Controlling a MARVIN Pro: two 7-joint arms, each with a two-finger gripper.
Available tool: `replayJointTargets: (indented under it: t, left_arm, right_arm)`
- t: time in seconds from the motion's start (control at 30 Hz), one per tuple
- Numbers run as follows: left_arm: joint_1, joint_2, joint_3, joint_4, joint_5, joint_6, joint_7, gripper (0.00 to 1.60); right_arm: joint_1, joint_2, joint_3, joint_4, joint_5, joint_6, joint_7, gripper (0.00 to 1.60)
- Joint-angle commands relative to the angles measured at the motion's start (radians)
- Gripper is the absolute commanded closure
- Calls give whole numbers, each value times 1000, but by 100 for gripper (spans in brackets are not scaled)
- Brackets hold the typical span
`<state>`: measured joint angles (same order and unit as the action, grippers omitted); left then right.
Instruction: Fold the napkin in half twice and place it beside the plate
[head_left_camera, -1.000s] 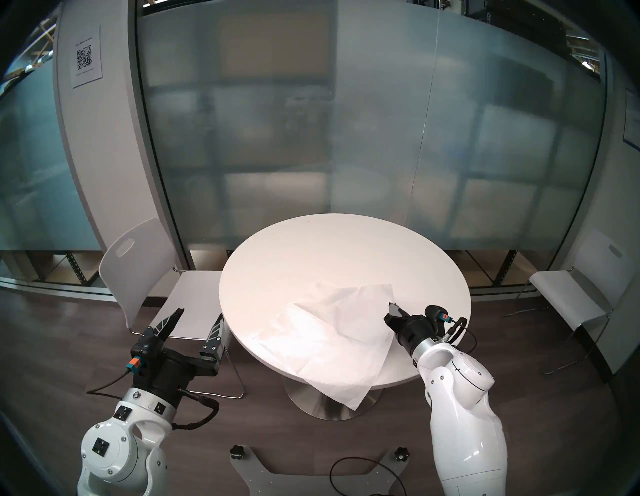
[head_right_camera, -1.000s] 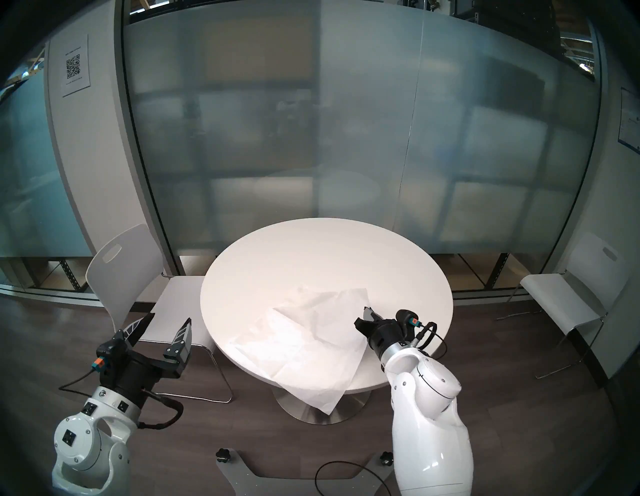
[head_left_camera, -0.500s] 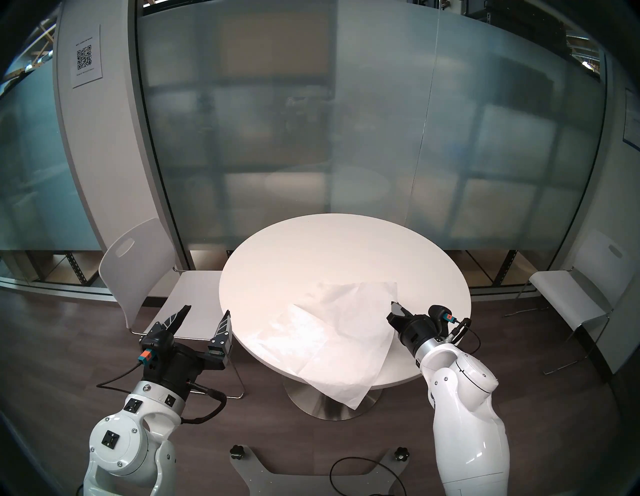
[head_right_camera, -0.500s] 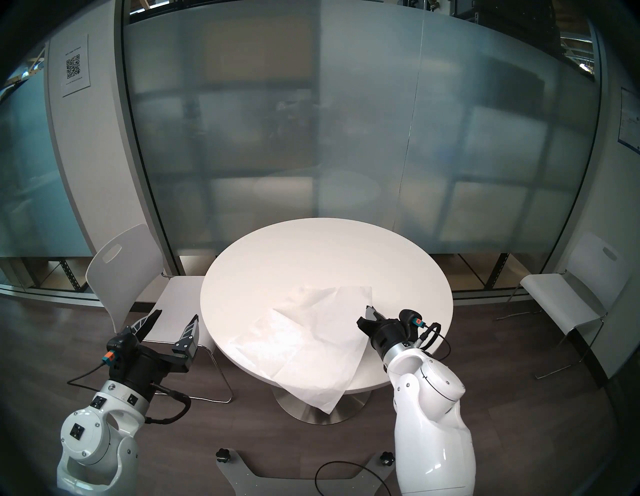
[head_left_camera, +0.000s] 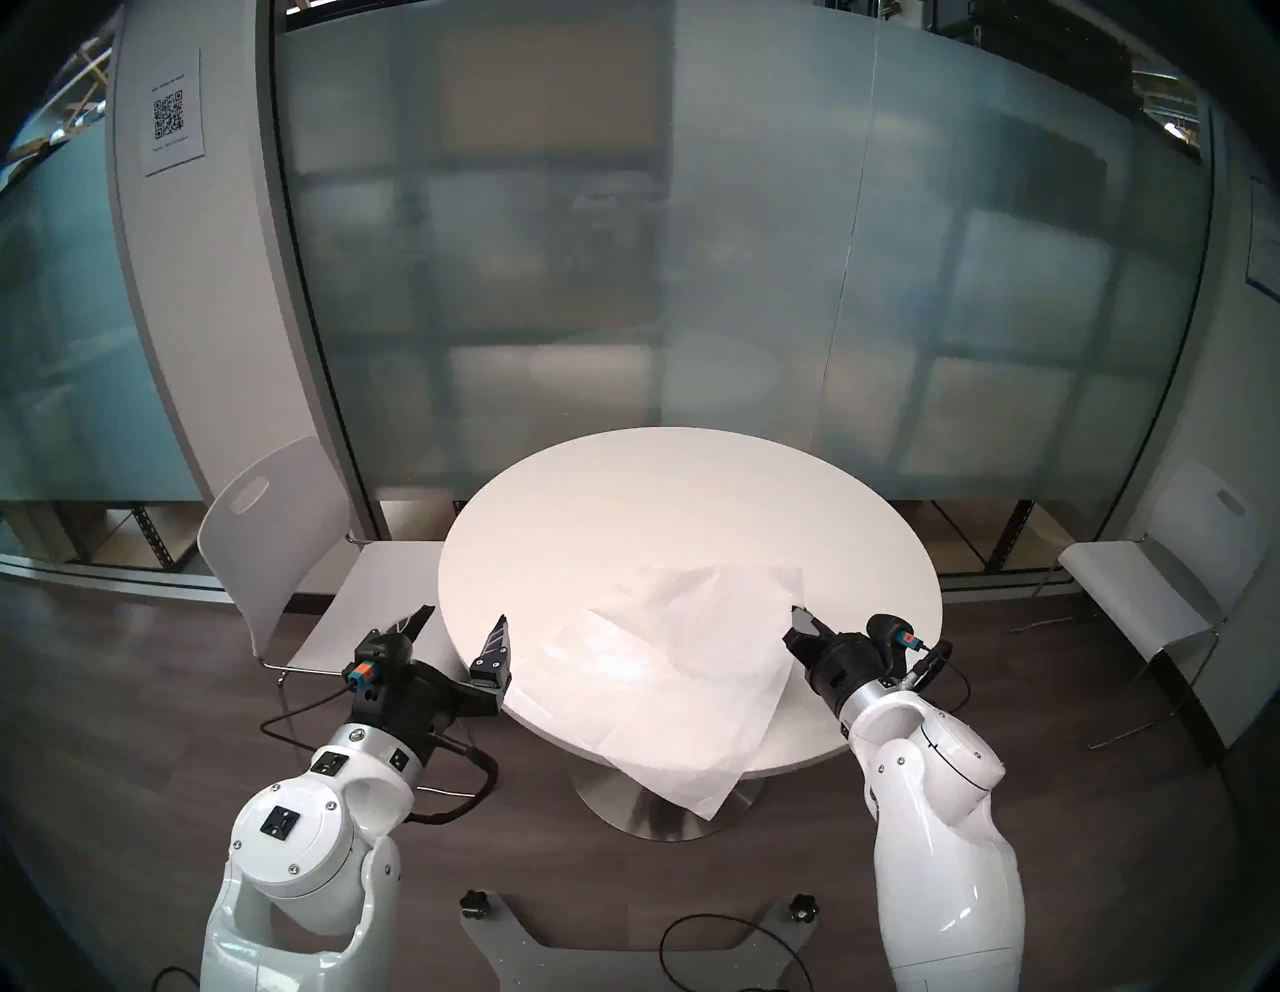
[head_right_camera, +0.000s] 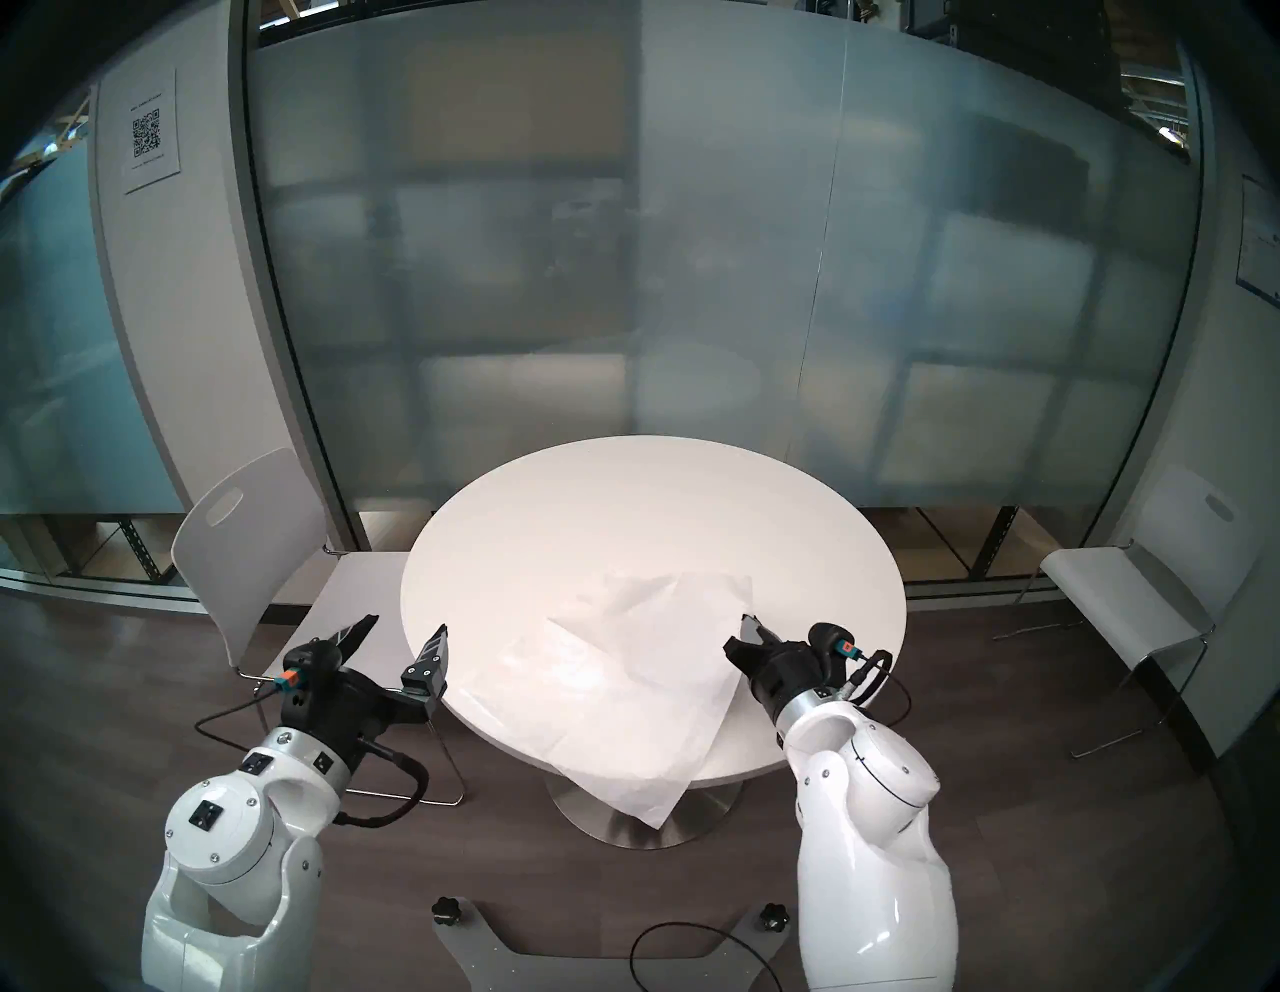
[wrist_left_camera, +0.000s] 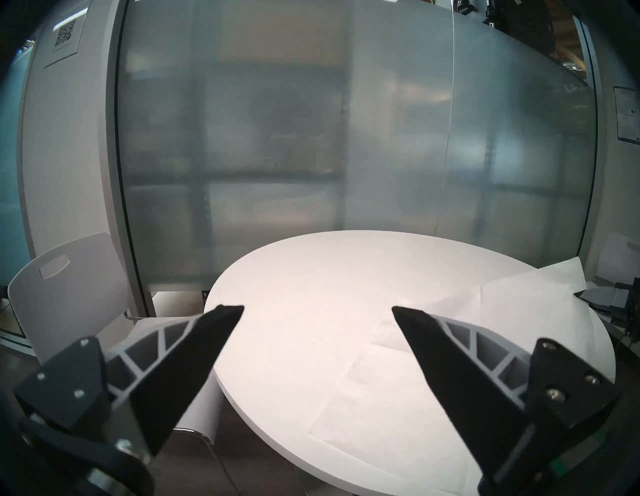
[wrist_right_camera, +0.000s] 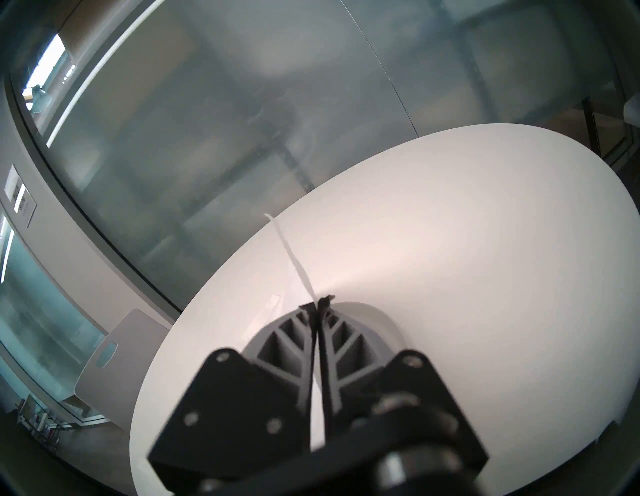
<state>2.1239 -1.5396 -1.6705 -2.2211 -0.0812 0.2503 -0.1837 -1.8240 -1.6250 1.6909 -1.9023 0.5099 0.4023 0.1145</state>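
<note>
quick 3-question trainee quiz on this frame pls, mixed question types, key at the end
1. True or false: the right gripper is shut on the edge of the thin, creased white paper napkin.
2. The left gripper is: A) open and holding nothing, B) shut on the napkin, C) pressing on a chair.
3. Fill in: one corner of the napkin hangs over the near ____ of the round white table.

Key: 1 true; 2 A; 3 edge.
</note>
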Motion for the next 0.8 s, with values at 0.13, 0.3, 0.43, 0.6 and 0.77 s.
replayJointTargets:
  t: [0.13,0.3,0.43,0.6,0.77]
  left_arm:
    - [-137,14,46,61,27,68,14,26]
    - [-145,23,76,119,59,51,21,88]
    - [-136,25,93,146,72,29,26,102]
    - [-113,32,109,156,81,11,22,115]
    - [-82,41,127,159,87,-3,13,122]
  right_arm:
    - [15,2,-1,-34,4,2,10,130]
    - [14,1,-1,-41,4,6,9,129]
    - [11,-2,0,-48,4,8,4,129]
    - [9,-3,0,-51,3,10,1,128]
    - [12,-5,-1,-51,2,9,-2,128]
